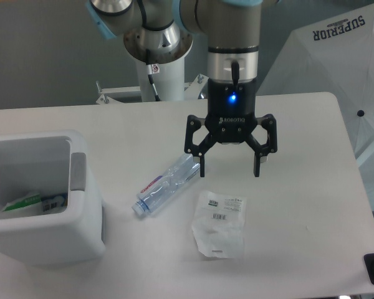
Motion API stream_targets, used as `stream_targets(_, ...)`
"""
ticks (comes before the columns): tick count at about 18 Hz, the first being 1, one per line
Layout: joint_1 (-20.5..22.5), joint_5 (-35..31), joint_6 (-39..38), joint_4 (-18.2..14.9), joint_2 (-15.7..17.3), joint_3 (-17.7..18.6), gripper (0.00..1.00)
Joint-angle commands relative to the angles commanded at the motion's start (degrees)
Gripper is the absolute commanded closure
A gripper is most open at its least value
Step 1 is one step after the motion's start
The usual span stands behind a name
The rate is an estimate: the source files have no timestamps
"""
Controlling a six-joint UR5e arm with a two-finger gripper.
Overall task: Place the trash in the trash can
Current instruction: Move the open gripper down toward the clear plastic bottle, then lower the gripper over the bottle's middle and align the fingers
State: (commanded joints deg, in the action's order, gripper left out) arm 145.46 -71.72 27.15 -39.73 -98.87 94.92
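Camera: gripper fingers spread apart, empty; bottle lying on table, just left of it.

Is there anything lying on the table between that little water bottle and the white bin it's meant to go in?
Nothing visible. The water bottle lies right of the bin with only bare table between them. The plastic bag lies on the bottle's far side.
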Motion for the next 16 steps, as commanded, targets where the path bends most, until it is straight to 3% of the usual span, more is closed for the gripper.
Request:
stream_targets(2,-0.26,-0.18,3.67,-0.78,-0.61,0.35,0.00)
stream_targets(8,-1.06,-0.18,21.60,-3.51,-1.67,6.32,0.00)
stream_targets(10,-1.14,-0.26,26.00,-6.75,-1.06,8.17,0.00)
stream_targets(13,-1.58,-3.42,29.96,-14.65,0.61,10.19,0.00)
stream_targets(16,-3.59,-5.79,30.24,-17.84,0.00,10.81,0.00)
